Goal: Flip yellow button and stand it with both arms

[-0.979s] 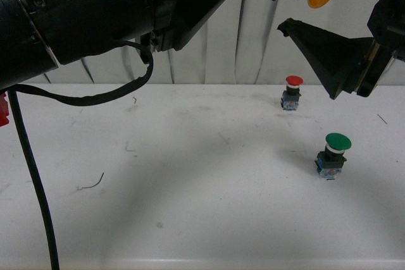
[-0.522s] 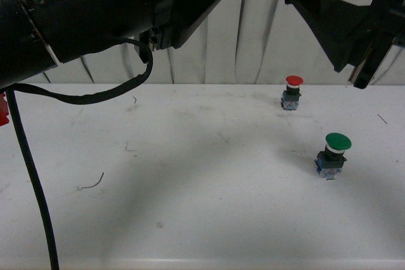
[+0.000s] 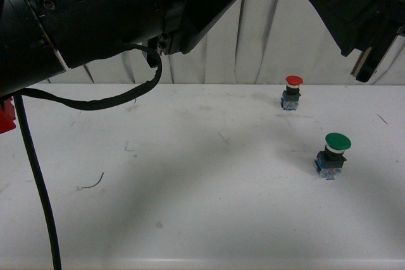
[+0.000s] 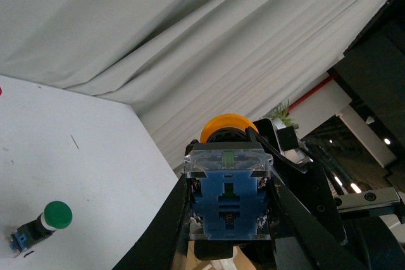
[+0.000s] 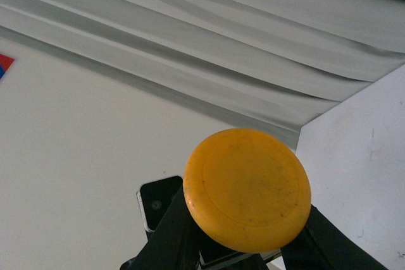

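left gripper (image 4: 231, 241) clamps the yellow button (image 4: 228, 188) by its blue base, high above the counter (image 3: 190, 175), cap turned outward to suit a handover. right gripper (image 5: 243, 248) straddles the neck behind the cap; the cap hides contact, so i cannot tell if it's closed.

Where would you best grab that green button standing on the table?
Probably by its blue block base, coming in low from either side. The green button stands upright, the base looks flat-sided, and the round cap would likely slip.
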Controlling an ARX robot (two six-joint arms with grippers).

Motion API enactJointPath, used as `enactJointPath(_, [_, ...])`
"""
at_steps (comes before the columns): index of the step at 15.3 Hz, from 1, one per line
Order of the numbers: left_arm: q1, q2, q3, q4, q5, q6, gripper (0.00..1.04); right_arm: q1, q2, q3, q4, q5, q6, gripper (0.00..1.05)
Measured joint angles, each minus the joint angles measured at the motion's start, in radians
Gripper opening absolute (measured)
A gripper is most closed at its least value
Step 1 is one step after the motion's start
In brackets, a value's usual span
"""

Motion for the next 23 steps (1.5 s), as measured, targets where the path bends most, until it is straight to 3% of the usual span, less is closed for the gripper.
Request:
enactJointPath(3, [0.005,0.0,0.0,-0.003,-0.001,0.006,0.28,-0.005,0.006,0.0,0.003,-0.006,-0.006,0.29])
enactJointPath(7, [0.037,-0.008,-0.004,-0.001,-0.001,0.006,0.71,-0.011,0.018,-0.003,-0.006,-0.014,-0.056,0.29])
enactJointPath(10, [0.176,-0.069,-0.018,0.009,-0.089,0.014,1.0,-0.05,0.027,-0.017,-0.014,0.001,-0.088,0.29])
enactJointPath(14, [0.32,-0.27,-0.153,-0.067,-0.185,0.198,0.98,-0.07,0.026,-0.017,-0.013,-0.003,-0.15,0.29])
enactJointPath(17, [0.362,-0.523,-0.269,-0.355,-0.268,0.433,0.98,-0.076,0.026,-0.007,-0.013,0.005,-0.197,0.29])
enactJointPath(18, [0.361,-0.639,-0.292,-0.538,-0.373,0.56,0.94,-0.076,0.024,-0.004,-0.012,0.005,-0.213,0.29])
enactJointPath(20, [0.419,-0.888,-0.372,-0.761,-0.526,0.823,0.7,-0.078,0.024,0.002,-0.013,0.004,-0.235,0.29])
enactJointPath(23, [0.412,-0.979,-0.5,-0.759,-0.525,0.955,0.34,-0.081,0.015,0.021,-0.01,0.004,-0.267,0.29])
